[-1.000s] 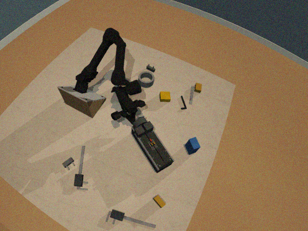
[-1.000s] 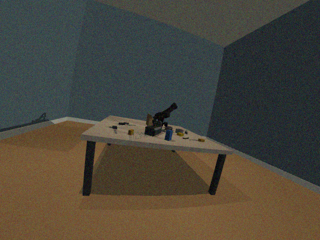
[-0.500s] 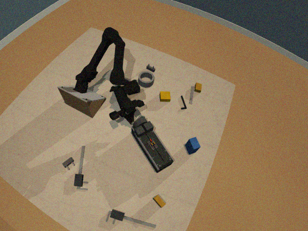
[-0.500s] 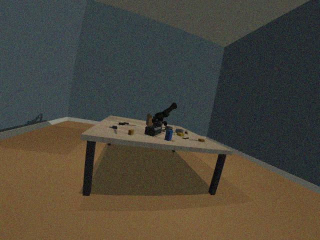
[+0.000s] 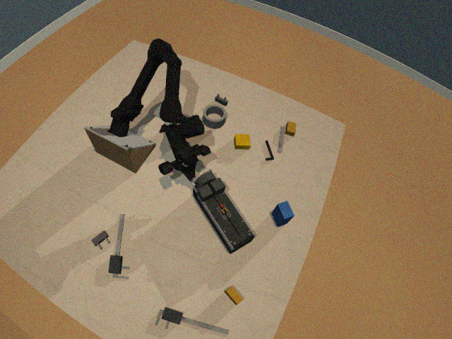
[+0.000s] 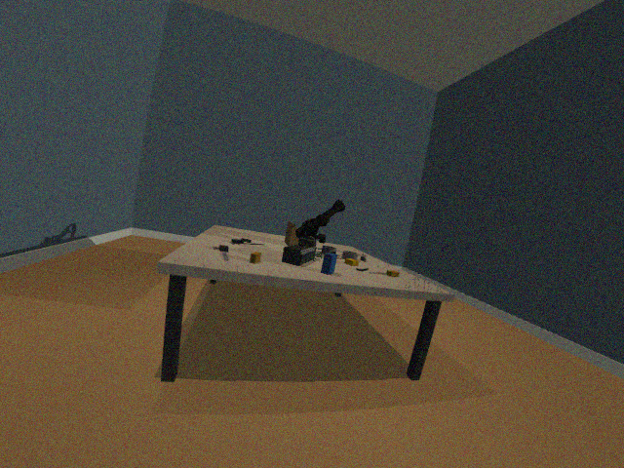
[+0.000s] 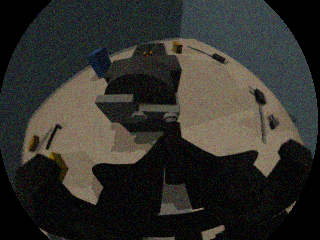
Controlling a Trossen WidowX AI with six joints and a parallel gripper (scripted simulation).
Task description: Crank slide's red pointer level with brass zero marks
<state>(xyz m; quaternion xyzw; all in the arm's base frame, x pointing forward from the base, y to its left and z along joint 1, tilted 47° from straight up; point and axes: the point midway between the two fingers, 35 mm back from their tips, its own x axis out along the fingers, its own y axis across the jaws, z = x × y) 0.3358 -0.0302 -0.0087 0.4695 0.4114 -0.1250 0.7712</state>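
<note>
The machine, a long dark box (image 5: 238, 223) (image 6: 291, 254), stands on the table with its slot running along the top. The small red pointer (image 5: 221, 205) is in the slot, a little to the gripper side of the two brass zero marks (image 5: 226, 209) (image 7: 148, 53), not level with them. The crank's grey bar (image 7: 116, 100) shows at the machine's near end in the wrist view. My gripper (image 5: 191, 177) (image 7: 168, 138) is at that end, shut on the crank handle, which the dark fingers mostly hide. The pointer cannot be made out in the wrist view.
A blue block (image 5: 282, 214) (image 6: 329, 263) stands beside the machine. A yellow block (image 5: 242, 141), a grey ring (image 5: 214, 124) and a black bent rod (image 5: 269, 149) lie behind it. A tilted panel (image 5: 113, 155) stands by the arm base. An orange block (image 5: 233, 294) lies at the front.
</note>
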